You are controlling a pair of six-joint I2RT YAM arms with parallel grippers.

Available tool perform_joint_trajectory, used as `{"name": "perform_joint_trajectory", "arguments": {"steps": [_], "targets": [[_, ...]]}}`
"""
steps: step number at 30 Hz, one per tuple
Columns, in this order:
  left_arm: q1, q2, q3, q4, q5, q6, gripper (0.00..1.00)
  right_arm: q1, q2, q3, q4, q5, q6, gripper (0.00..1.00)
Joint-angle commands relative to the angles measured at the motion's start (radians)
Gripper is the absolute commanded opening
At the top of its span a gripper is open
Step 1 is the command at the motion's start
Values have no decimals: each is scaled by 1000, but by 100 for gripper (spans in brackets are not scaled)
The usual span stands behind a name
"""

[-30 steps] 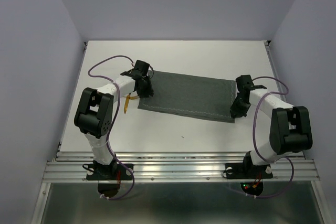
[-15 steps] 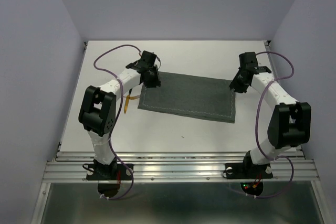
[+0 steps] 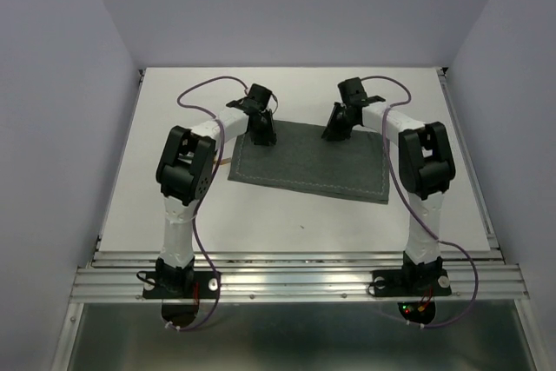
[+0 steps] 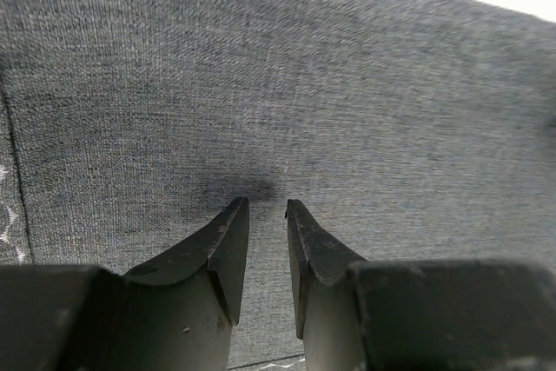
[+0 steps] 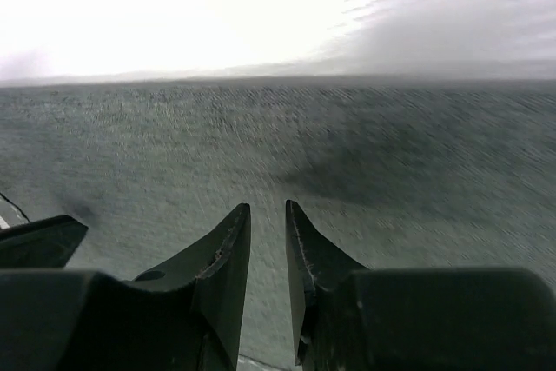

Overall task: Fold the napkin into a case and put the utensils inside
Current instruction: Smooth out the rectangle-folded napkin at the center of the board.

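The dark grey-green napkin [image 3: 308, 162] lies flat on the white table as a wide folded rectangle with light stitching along its near and right hems. My left gripper [image 3: 263, 134] is over its far left edge and my right gripper [image 3: 334, 130] is over its far edge near the middle. The cloth fills the left wrist view [image 4: 347, 84] and most of the right wrist view [image 5: 174, 145]. The jaws of each stand almost together, just above or on the cloth, with nothing between them. The gold utensils barely show; my left arm covers the table left of the napkin.
White table [image 3: 304, 223] with bare surface in front of and behind the napkin. Lilac walls close in the left, right and back. A metal rail [image 3: 295, 280] runs along the near edge by the arm bases.
Both grippers moved from the napkin's left and right ends up its sides to the far edge, then inward towards each other. The napkin stayed flat. My left arm now covers most of the gold utensils.
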Motion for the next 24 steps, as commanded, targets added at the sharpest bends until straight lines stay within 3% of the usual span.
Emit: {"name": "perform_joint_trajectory", "arguments": {"steps": [1, 8, 24], "targets": [[9, -6, 8, -15, 8, -1, 35, 1, 97, 118, 50, -52, 33, 29], [19, -48, -174, 35, 28, -15, 35, -53, 117, 82, 36, -10, -18, 29], [9, -241, -453, 104, 131, -17, 35, -330, -66, -159, 112, -61, -69, 30]]}}
